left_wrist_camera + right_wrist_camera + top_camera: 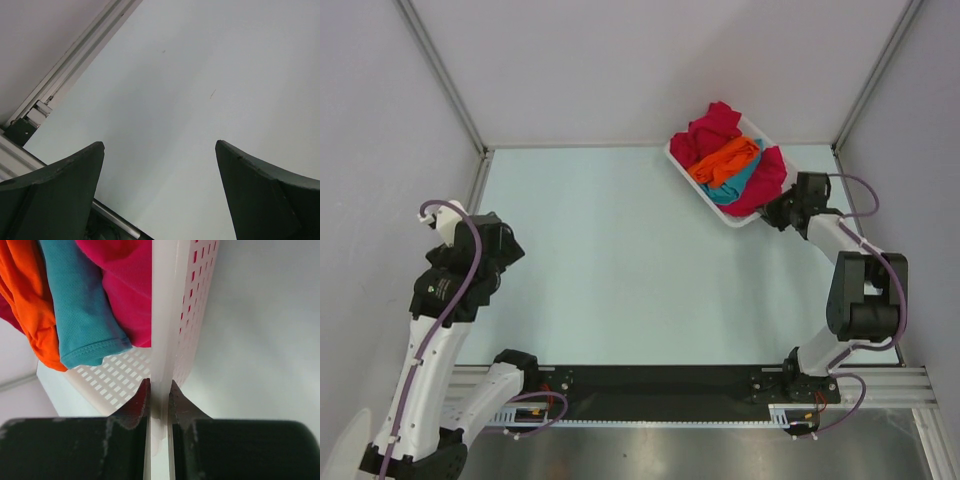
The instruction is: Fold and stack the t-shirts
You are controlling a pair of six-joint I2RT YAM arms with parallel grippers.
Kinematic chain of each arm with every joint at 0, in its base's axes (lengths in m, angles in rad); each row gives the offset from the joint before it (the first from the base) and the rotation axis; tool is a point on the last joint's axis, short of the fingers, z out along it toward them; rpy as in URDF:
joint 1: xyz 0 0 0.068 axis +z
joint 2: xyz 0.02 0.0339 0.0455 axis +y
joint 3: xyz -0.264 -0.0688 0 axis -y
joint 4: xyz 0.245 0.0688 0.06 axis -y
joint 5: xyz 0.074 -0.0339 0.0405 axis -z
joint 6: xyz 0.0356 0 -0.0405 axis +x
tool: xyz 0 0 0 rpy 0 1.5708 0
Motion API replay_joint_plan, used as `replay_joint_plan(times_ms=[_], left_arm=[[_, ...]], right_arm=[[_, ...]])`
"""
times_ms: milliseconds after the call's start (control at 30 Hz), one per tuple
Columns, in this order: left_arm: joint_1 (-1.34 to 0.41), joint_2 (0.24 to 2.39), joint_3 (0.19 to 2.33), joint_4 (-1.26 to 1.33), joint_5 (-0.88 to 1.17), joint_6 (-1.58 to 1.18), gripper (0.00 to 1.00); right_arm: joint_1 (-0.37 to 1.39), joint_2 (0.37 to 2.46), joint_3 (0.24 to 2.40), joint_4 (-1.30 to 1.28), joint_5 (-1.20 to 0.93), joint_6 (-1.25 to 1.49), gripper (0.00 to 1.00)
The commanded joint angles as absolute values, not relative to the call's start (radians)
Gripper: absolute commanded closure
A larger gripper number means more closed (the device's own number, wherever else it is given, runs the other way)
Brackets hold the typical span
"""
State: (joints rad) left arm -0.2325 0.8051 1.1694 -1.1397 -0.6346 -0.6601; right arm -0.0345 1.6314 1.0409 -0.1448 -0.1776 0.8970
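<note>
Pale tabletop (620,260): t-shirts (730,162) lie in basket (196,315), right claw (159,389) pinching its rim.

The tabletop (620,260) is pale blue-green and smooth. Plain grey walls (650,60) stand at 9, 12 and 3 o'clock. Thin silver posts (440,75) run up the far corners. A black rail (660,380) lies at 6 o'clock. The light is soft and even.

Robotics laboratory test cell: bare pale tabletop (620,260) enclosed by plain grey wall panels (650,60) in metal corner struts (440,72); aluminium extrusion rail (910,381) along the frame's bottom.
</note>
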Motion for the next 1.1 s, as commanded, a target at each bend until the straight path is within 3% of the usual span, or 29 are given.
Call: replay_joint_plan(times_ms=[0,767,1067], left_arm=[[-0.224,0.811,1.158,-1.104,-0.597,-0.62,0.02],[-0.224,0.808,1.106,-1.057,-0.497,-0.586,0.01],[-0.224,0.801,1.109,-1.06,-0.485,-0.584,0.02]], right_arm=[[-0.121,1.531,0.996,-0.117,0.026,0.848,1.0],[-0.477,1.075,0.762,-0.222,0.212,0.822,1.0],[-0.5,1.13,0.752,-0.226,0.106,0.787,1.0]])
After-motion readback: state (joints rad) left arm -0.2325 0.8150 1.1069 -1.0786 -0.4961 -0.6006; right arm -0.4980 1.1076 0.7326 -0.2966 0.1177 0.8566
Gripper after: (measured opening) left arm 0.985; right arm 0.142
